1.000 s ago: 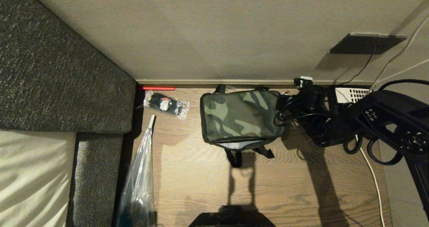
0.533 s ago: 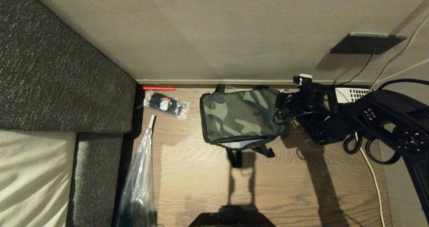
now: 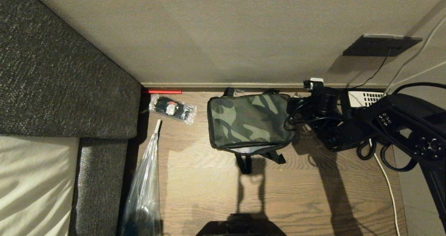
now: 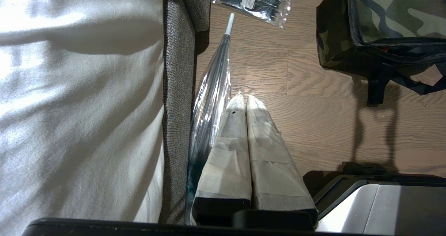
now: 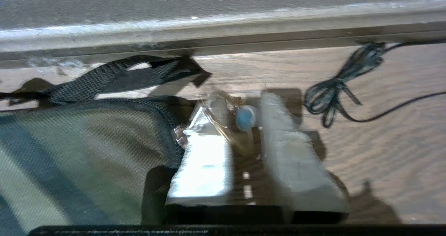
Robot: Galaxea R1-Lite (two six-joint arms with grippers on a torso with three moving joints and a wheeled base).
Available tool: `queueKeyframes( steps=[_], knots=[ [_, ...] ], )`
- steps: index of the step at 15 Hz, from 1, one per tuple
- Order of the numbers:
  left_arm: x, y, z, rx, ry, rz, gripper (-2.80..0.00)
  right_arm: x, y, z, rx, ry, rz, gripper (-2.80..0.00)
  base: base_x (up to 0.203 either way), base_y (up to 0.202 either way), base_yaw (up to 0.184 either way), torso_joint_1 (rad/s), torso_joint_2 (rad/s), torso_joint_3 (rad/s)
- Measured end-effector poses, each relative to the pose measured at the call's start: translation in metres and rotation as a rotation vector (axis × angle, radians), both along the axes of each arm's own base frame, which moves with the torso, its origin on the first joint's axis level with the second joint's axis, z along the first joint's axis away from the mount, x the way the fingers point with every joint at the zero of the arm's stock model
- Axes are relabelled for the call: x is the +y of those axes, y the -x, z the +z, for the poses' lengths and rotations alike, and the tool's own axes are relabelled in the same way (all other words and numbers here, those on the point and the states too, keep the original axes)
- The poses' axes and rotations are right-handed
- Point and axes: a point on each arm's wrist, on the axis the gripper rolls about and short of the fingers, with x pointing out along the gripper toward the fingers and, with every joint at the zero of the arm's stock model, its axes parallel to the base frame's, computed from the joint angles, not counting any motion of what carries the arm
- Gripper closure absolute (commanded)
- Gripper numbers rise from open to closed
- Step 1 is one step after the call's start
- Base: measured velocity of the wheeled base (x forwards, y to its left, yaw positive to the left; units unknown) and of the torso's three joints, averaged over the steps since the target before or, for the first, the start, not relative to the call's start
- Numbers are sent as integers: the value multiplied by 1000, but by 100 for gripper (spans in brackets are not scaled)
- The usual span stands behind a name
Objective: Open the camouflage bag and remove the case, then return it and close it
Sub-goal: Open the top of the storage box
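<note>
A: Head view: the camouflage bag (image 3: 250,122) sits on the wooden floor (image 3: 306,194) against the baseboard (image 3: 223,85), lid down. The right gripper (image 3: 296,111) is at the bag's far right corner, its fingers hidden there behind cables and the wrist.

B: And off to the other side of the bag from that gripper?

A: A small clear packet (image 3: 172,109) of black contents, a red strip (image 3: 162,92) by the baseboard, and a clear plastic umbrella (image 3: 146,180) along the grey sofa (image 3: 62,79).

B: Left wrist view?

A: The left gripper (image 4: 246,102) hangs over the floor, taped fingers pressed together and empty, the umbrella (image 4: 212,89) just beside it; the bag (image 4: 383,27) is well apart. A sliver of red shows under the lid here only.

B: Right wrist view?

A: The right gripper (image 5: 244,121) has its taped fingers slightly apart, a small blue tab (image 5: 245,117) between them; whether it is gripped cannot be told. The bag (image 5: 87,152) touches one finger. A black strap (image 5: 115,77) and coiled cable (image 5: 334,93) lie beyond. The packet's label is unreadable.
</note>
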Motion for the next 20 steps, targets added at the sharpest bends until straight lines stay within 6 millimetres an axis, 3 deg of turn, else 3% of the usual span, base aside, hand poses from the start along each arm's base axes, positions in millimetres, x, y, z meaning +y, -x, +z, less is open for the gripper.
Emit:
queueKeyframes(
  steps=[6,13,16,20],
  knots=[
    [0,0,0,0,0,0,0,-11,9,-18,73,37,-14,0,0,0,0,0,0,0],
    [0,0,0,0,0,0,0,-57,44,-49,244,87,-95,0,0,0,0,0,0,0],
    [0,0,0,0,0,0,0,-64,50,-44,244,53,-113,0,0,0,0,0,0,0],
    [0,0,0,0,0,0,0,-64,43,-33,202,23,-95,0,0,0,0,0,0,0]
  ],
)
